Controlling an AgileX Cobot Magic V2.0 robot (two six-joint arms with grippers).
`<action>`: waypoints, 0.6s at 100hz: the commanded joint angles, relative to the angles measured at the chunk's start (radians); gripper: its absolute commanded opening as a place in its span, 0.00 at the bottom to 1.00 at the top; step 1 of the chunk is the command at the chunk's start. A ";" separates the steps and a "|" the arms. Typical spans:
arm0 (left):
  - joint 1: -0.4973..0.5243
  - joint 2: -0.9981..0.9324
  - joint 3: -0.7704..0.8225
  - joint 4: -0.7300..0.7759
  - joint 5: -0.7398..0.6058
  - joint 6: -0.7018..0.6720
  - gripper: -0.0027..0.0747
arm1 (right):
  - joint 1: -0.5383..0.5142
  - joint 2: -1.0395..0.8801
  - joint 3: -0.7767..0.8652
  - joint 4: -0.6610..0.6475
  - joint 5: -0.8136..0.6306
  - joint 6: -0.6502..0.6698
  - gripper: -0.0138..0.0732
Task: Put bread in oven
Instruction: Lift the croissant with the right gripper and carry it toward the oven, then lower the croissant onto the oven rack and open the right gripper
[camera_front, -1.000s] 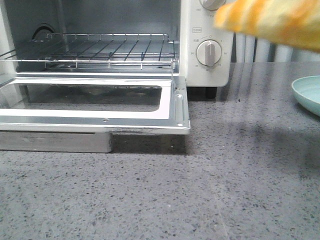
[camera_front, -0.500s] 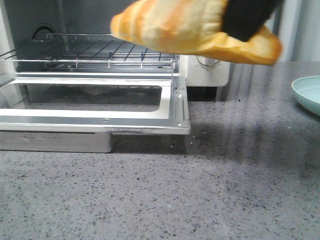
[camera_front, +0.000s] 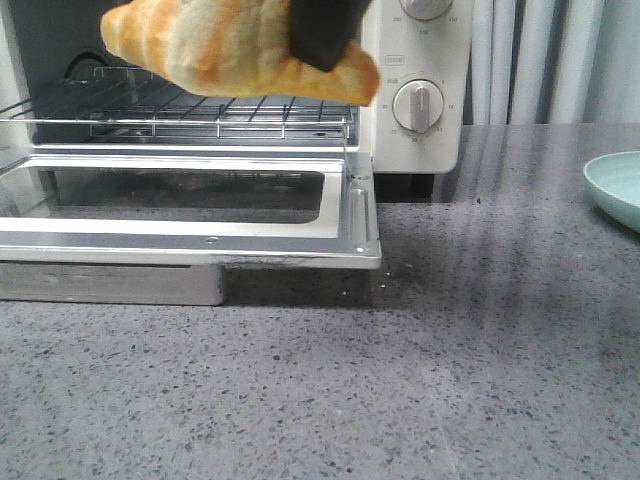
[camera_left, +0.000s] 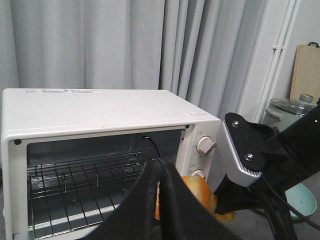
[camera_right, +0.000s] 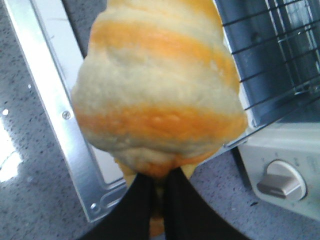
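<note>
Golden-orange croissant-shaped bread (camera_front: 225, 48) with pale cream stripes hangs in the air in front of your cream-white toaster oven (camera_front: 415, 60), level with the open cavity and above the dropped glass-windowed door (camera_front: 190, 215). Your right gripper (camera_front: 322, 35) has its black fingers (camera_right: 145, 210) pinched tight on the loaf near one tapered end. Wire rack (camera_front: 190, 105) sits bare inside, just beyond the bread. From the left wrist, your left gripper (camera_left: 162, 172) shows its dark fingers pressed together with nothing between them, pointed at the oven front. Off to the right on the speckled grey countertop (camera_front: 400, 380), a pale teal plate (camera_front: 615, 190) sits well apart.
</note>
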 joint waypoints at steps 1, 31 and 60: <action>-0.004 0.012 -0.031 -0.016 -0.048 -0.010 0.01 | 0.000 -0.023 -0.036 -0.069 -0.098 -0.014 0.08; -0.004 0.012 -0.031 -0.016 -0.020 -0.010 0.01 | 0.000 0.041 -0.036 -0.207 -0.169 -0.014 0.08; -0.004 0.012 -0.031 -0.016 -0.020 -0.010 0.01 | 0.000 0.058 -0.068 -0.217 -0.218 -0.014 0.08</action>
